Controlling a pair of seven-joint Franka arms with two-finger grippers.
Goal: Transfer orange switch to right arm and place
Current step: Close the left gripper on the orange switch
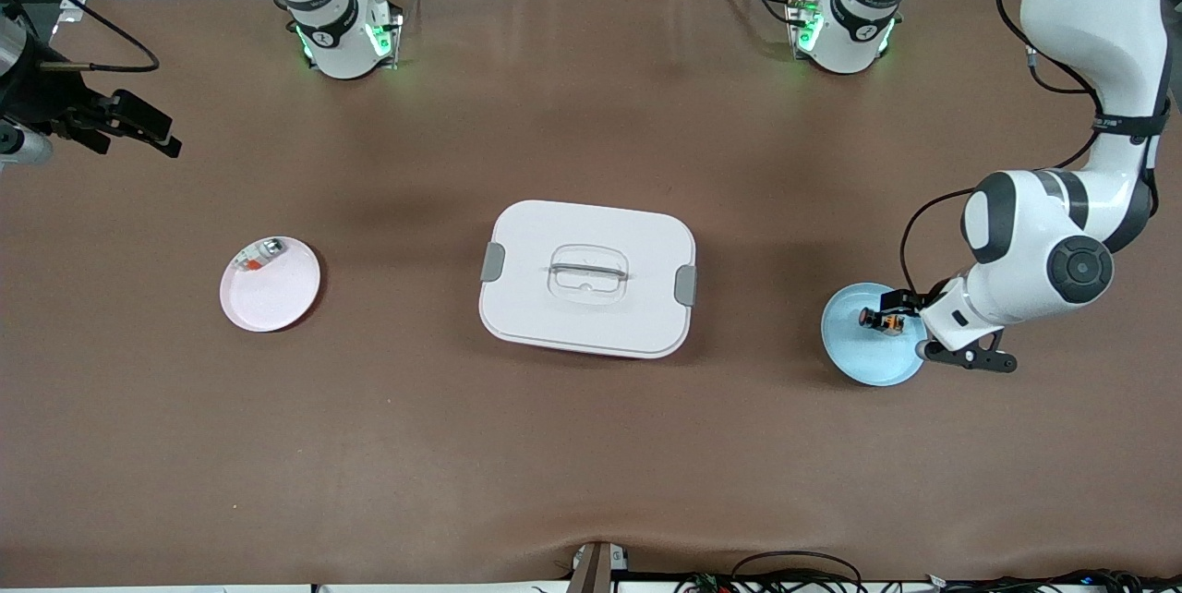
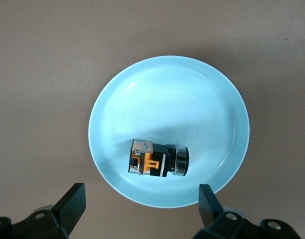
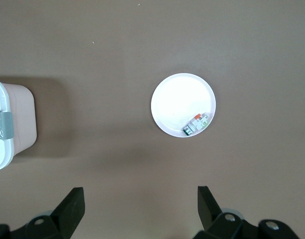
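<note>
The orange switch lies on its side in the blue plate, off the plate's middle, its black round end and orange band showing in the left wrist view. The blue plate sits on the worktop toward the left arm's end. The left claw hangs low over that plate, fingers spread wide with nothing between them and not touching the switch.

At the middle of the worktop stands a white lidded box with grey clips at its two ends and a clear handle set into the lid. Toward the right arm's end lies a pink plate, well apart from the box, carrying a flat silvery-white piece with a red-orange mark near its rim.

The right claw waits up in the air over the worktop's edge at the right arm's end, its fingers spread and empty.

The worktop is covered in a plain matte brown sheet, slightly rippled along the edge nearest the front camera, where cables trail. The two arm bases stand at the opposite edge, green lights glowing on them, with metal framing past that.
</note>
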